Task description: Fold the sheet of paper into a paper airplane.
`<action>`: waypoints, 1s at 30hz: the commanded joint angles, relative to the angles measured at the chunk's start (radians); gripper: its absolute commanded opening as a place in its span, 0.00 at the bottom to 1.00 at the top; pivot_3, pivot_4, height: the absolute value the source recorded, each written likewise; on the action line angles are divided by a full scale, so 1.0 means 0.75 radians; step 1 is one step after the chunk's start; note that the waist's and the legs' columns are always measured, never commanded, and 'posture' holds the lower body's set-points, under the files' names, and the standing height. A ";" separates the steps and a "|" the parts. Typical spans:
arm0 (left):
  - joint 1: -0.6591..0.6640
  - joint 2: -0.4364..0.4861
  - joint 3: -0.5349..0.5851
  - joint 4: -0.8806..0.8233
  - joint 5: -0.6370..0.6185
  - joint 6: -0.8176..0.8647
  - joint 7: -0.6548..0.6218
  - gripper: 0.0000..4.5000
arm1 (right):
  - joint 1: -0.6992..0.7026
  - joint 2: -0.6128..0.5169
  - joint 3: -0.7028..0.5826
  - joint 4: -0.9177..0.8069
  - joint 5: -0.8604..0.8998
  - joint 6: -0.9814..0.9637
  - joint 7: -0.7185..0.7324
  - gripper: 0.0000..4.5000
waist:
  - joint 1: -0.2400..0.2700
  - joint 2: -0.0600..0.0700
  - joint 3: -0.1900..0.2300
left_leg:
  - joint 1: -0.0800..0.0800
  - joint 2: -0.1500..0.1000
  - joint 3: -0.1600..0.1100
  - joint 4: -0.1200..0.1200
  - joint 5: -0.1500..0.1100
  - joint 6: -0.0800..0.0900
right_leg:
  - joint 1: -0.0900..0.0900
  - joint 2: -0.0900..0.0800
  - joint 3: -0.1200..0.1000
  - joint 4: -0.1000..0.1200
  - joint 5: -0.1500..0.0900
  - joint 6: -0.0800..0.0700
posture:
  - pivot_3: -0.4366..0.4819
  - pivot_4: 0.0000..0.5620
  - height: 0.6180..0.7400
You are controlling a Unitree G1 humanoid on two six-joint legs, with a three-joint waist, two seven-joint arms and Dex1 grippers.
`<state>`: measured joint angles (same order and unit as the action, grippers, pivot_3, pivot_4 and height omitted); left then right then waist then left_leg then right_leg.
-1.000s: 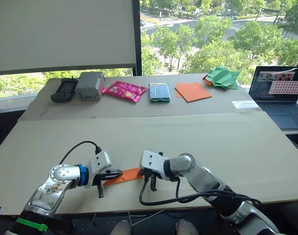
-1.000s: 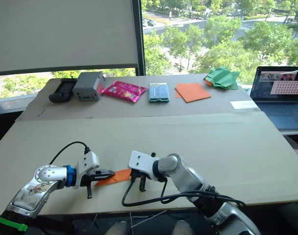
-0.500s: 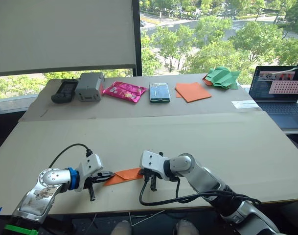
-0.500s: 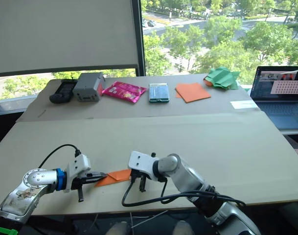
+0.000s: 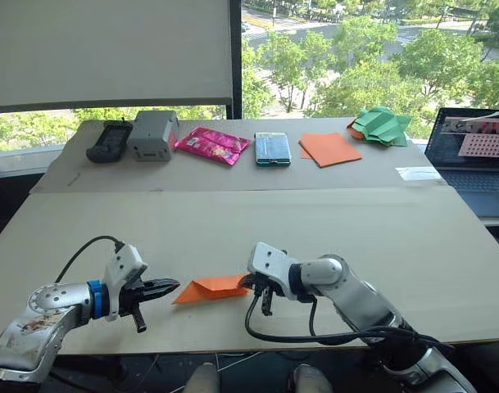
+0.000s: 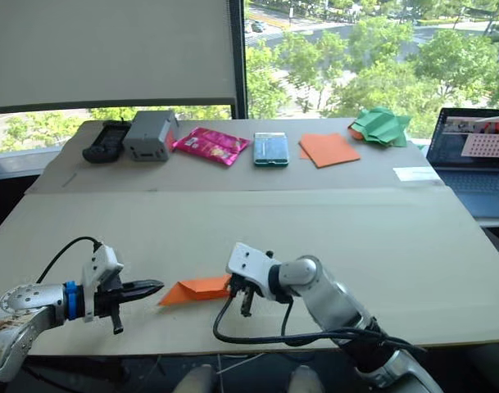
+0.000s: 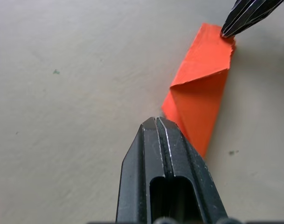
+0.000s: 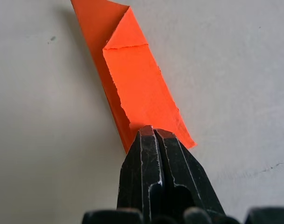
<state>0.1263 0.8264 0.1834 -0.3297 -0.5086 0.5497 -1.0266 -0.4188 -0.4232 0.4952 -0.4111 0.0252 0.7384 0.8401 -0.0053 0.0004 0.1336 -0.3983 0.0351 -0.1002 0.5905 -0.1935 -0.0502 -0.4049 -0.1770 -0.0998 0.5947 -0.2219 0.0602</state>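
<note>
Cardboard-covered beige table (image 5: 331, 221) is the big thing here, and everything else sits relative to it. Far right corner of the table has an open dark laptop (image 5: 475, 155). Along the far edge, running toward the robot's left: a crumpled green paper shape (image 5: 378, 127), a flat smooth orange sheet (image 5: 329, 149), a teal-edged phone-like slab (image 5: 273, 149), a shiny pink snack wrapper (image 5: 213, 144), a grey boxy device (image 5: 152, 135) and a black handheld controller (image 5: 108, 141).

Down at the table's near edge, roughly centre, lies the bright orange folded paper airplane (image 5: 210, 288), a narrow layered wedge lying flat with its pointed nose toward the robot's left.

The right gripper (image 8: 153, 135) has its black fingers pressed together at the wide tail end of the wedge; looks like it's pinching that edge, though it might only be pressing down on it, hard to say. The left gripper (image 7: 159, 122) has its fingers closed together with nothing between them, tips just beside the nose, maybe touching it.
</note>
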 commanded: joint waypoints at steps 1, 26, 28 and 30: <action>0.086 0.000 0.085 -0.091 -0.078 0.031 -0.006 0.00 | 0.020 0.009 -0.127 -0.220 0.090 0.044 -0.034 0.07 | -0.005 0.000 0.000 | 0.000 0.000 0.000 0.000 0.000 0.000 | 0.000 0.000 0.000 0.001 0.000 0.000 | 0.48 0.27 0.69; 0.297 -0.007 0.240 -0.289 -0.244 0.145 0.073 1.00 | 0.036 0.047 -0.032 0.032 0.384 -0.115 0.180 1.00 | -0.008 -0.002 0.018 | 0.000 0.001 0.000 0.000 0.000 0.000 | -0.001 0.000 -0.003 -0.003 0.000 -0.001 | 0.48 0.27 0.69; 0.299 -0.006 0.244 -0.297 -0.252 0.146 0.077 1.00 | 0.018 0.064 -0.021 0.099 0.368 -0.146 0.184 1.00 | -0.007 -0.002 0.018 | 0.001 0.001 0.000 0.000 0.000 0.000 | -0.001 0.000 -0.003 -0.001 0.000 -0.001 | 0.48 0.27 0.69; 0.305 -0.005 0.260 -0.303 -0.259 0.148 0.082 1.00 | -0.004 0.070 -0.006 0.171 0.324 -0.184 0.169 1.00 | -0.007 -0.002 0.018 | 0.001 0.001 0.000 0.000 0.000 0.000 | -0.001 0.000 -0.003 0.000 0.000 -0.001 | 0.48 0.27 0.69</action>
<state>0.3537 0.8197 0.3417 -0.5269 -0.6775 0.6586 -0.9692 -0.3996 -0.3776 0.4897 -0.2992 0.2829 0.6421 0.9649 -0.0104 -0.0012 0.1471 -0.3975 0.0361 -0.1003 0.5904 -0.1937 -0.0502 -0.4055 -0.1771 -0.1023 0.5945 -0.2222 0.0597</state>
